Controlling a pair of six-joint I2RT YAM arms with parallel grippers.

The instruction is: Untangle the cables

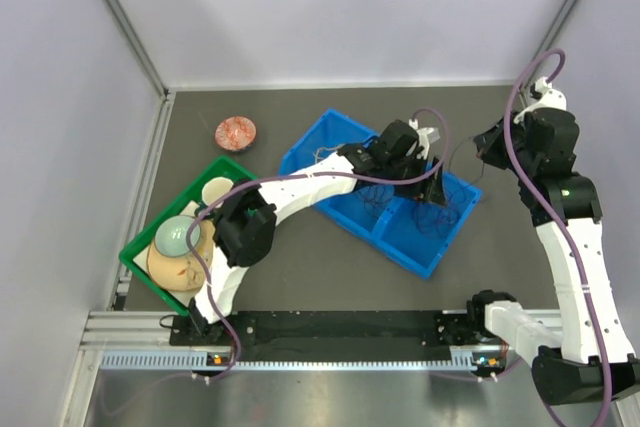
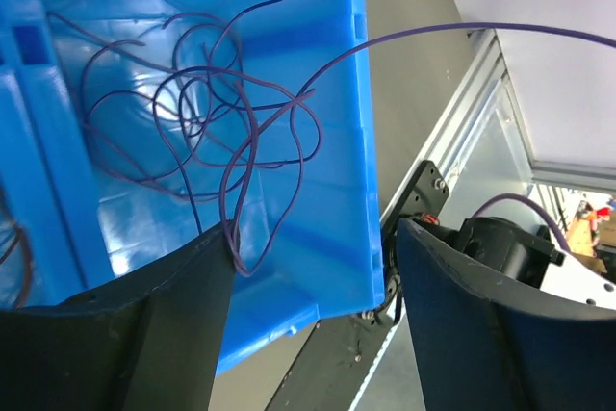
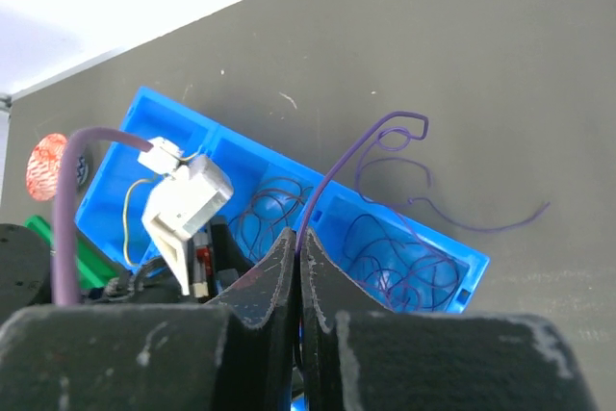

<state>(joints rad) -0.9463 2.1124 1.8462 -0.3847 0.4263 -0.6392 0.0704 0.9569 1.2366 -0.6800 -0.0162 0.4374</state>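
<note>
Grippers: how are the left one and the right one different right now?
The left gripper is open, fingers wide apart; the right gripper is pinched shut on a purple cable. The left hangs over the blue bin; the right is off to its side. Both have dark fingers.

Blue plastic divided bin [image 1: 305,137] and thin purple wire cables [image 2: 296,100], partly out of sight.
Top view: the left gripper [image 1: 432,190] and its arm cover the bin's middle; the wires are too fine to trace. Left wrist view: the bin runs off the top and left edges, one wire loop with it. Right wrist view: the right gripper [image 3: 296,238], fingers pressed together, hides the bin's near wall, and one wire vanishes into their seam.
</note>
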